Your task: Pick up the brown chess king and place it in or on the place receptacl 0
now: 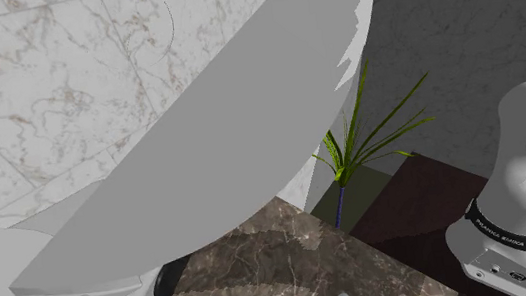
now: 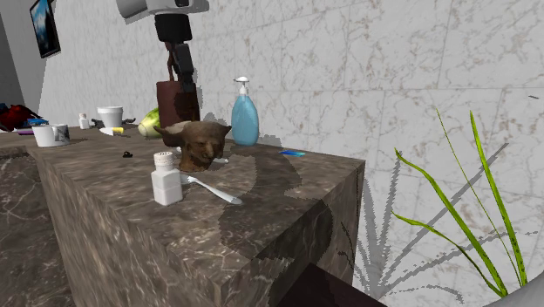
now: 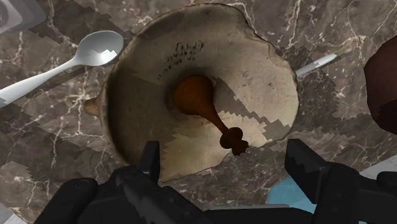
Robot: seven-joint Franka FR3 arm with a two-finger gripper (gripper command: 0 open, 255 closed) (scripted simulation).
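Spoon [image 3: 95, 51], soap btl [image 2: 244, 118] flank bowl [image 3: 267, 76]; top open.

Counter [image 3: 57, 153]: dark brown stone, marble-like, veined in pale lines; a faint sheen is seen.
Wall [image 2: 375, 61]: pale marble-look tiles, grey-brown veining, smooth.
Bowl [image 3: 254, 70]: tan inside, matt, mottled and stained, rim ragged; material cannot be told.
Chess king [image 3: 203, 105]: warm brown, smooth, glossy like polished wood; a highlight is noted on its rounded base.
Spoon [image 3: 95, 51]: silvery, bright, taken for metal.
Soap bottle [image 2: 245, 118]: blue body, smooth, plastic-like; white pump.
Shaker [image 2: 166, 181]: plain white, matt.
Gripper [image 3: 224, 153]: black fingers, matt.
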